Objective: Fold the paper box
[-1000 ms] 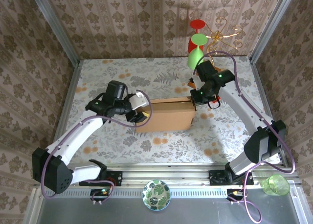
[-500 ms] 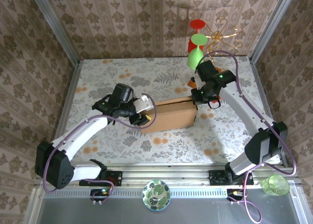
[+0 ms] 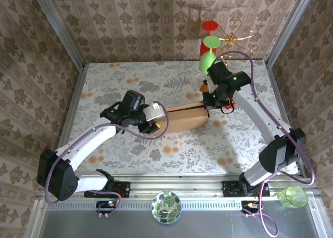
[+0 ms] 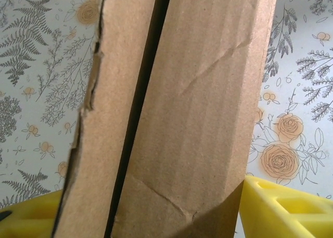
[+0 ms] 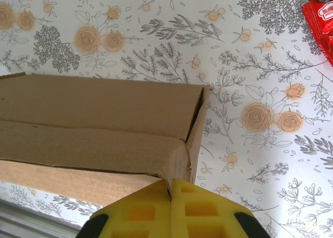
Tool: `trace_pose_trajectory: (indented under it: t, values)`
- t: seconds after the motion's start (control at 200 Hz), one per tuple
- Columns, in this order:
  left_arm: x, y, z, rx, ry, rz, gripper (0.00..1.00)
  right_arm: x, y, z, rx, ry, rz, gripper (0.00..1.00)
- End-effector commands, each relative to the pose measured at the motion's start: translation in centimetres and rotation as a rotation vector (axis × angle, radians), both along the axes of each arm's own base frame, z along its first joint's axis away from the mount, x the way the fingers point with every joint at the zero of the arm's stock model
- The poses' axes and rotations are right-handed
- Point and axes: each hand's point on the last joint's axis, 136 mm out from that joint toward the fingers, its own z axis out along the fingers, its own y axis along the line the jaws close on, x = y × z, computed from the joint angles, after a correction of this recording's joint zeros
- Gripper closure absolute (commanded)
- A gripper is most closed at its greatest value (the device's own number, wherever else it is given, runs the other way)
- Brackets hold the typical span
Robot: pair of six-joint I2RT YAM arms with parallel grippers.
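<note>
1. Top external: the paper box (image 3: 183,119) lies at the middle of the floral worktop (image 3: 171,152), its long side running left to right. The left gripper (image 3: 154,120) is at its left end and the right gripper (image 3: 208,101) at its far right corner. A bowl (image 3: 166,207), its leaf-patterned inside showing, sits on the metal ledge past the worktop's near edge. A green cup (image 3: 292,196) stands at the ledge's right end.
2. Left wrist: the box's end rises between the yellow fingers (image 4: 283,209) as two cardboard layers with a dark slit between them. The jaws are still part open around the box, not yet clamped on it.
3. Right wrist: the right gripper's jaws are pressed together, tips against the box's corner. A narrow dark gap shows at the box's end, and its inside is hidden. A red packet (image 5: 320,25) lies near the worktop's far right.
</note>
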Motion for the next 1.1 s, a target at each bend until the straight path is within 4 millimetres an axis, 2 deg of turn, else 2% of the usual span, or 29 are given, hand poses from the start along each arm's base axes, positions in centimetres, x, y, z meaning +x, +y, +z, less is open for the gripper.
trace_pose_trajectory:
  t: [0.0,0.335,0.545,0.82,1.095]
  values:
    - [0.3,0.3,-1.3,0.037,0.0,0.023,0.34,-1.7,1.2,0.1,0.05,0.089,0.004,1.0]
    - [0.7,0.1,-1.3,0.037,0.015,0.043,0.34,-1.5,1.5,-0.7,0.065,0.12,-0.031,1.0]
    - [1.3,0.1,-1.4,0.018,0.103,0.071,0.38,-1.1,1.3,-2.0,0.061,0.118,-0.039,1.0]
    - [2.1,0.7,-1.8,0.033,0.165,0.099,0.39,-0.3,1.2,-2.7,0.085,0.077,-0.038,1.0]
    - [2.7,1.4,-2.5,0.053,0.2,0.133,0.38,-0.8,0.9,-3.9,0.101,0.035,0.003,1.0]
